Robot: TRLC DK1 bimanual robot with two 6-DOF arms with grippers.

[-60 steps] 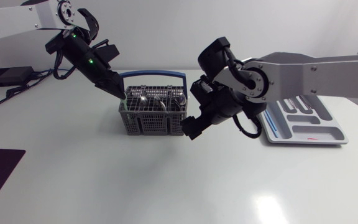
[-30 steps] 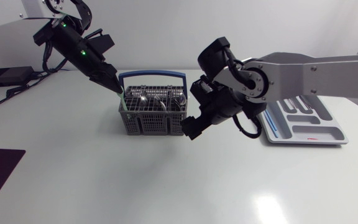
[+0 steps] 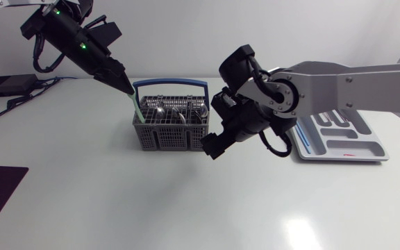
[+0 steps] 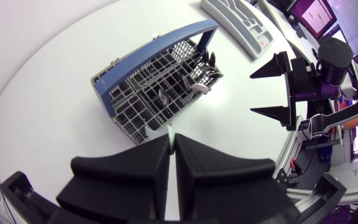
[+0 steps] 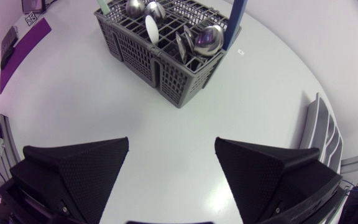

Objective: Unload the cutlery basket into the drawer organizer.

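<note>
Your left gripper [image 4: 172,140] had climbed up and back from the basket's front left corner, fingers pinched tight on the tip of a pale green utensil [image 3: 136,105], its lower end just inside the cutlery basket [image 3: 162,139]. Your right gripper [image 5: 172,142] hung spread wide beside the basket. The drawer organizer [image 3: 346,147] lay farther right on the table [image 3: 186,201].

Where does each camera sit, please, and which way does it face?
Head view: fixed above the table, looking down on the left arm, right arm, cutlery basket and drawer organizer.
Left wrist view: on the left arm, looking down at the basket; left end effector shows, shut on a green utensil.
Right wrist view: on the right arm, facing the basket; open right end effector shows.
All share the basket.
</note>
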